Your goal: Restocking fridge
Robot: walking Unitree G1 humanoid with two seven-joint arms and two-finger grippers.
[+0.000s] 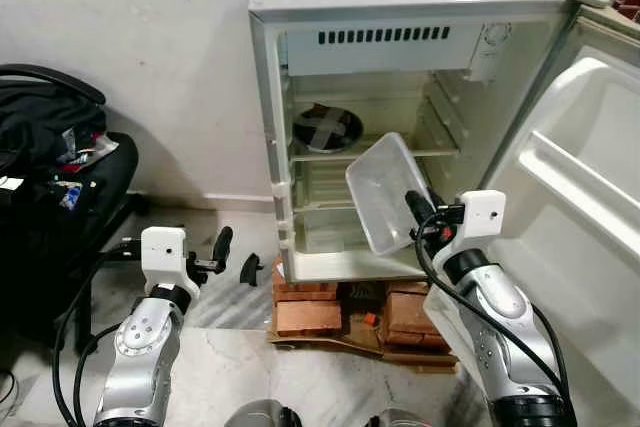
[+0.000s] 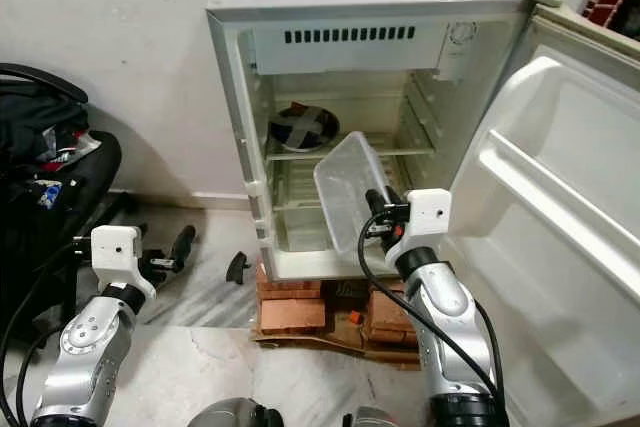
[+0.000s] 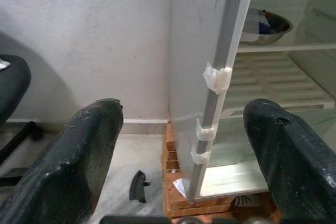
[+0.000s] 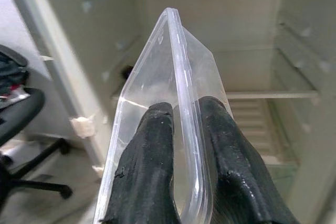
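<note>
Clear plastic is what you are carrying — the right gripper (image 1: 418, 215) has its 2 black fingers (image 4: 152, 171) clamped on the rim of a see-through container (image 1: 385, 190), which hangs tilted in front of the open fridge (image 1: 400, 7), just at the mouth of the lower compartment. Watch that pinch: it bites only 1 thin edge, so I judge the tub could twist or slip out if it knocks the shelf (image 1: 330, 153) or the cabinet frame on the way in. Tilted as it is, its far corner may catch the shelf edge before it clears. The open door (image 1: 580, 177) stands close on the right, so a wide swing of your right arm could bump it. The container looks empty, rectangular with rounded corners and a raised lip, light and a bit flexible. A metal bowl (image 1: 327, 128) already sits on the upper shelf to the left. Your left gripper (image 1: 233, 255) hangs low at the left of the fridge — jaws apart, holding nothing.
</note>
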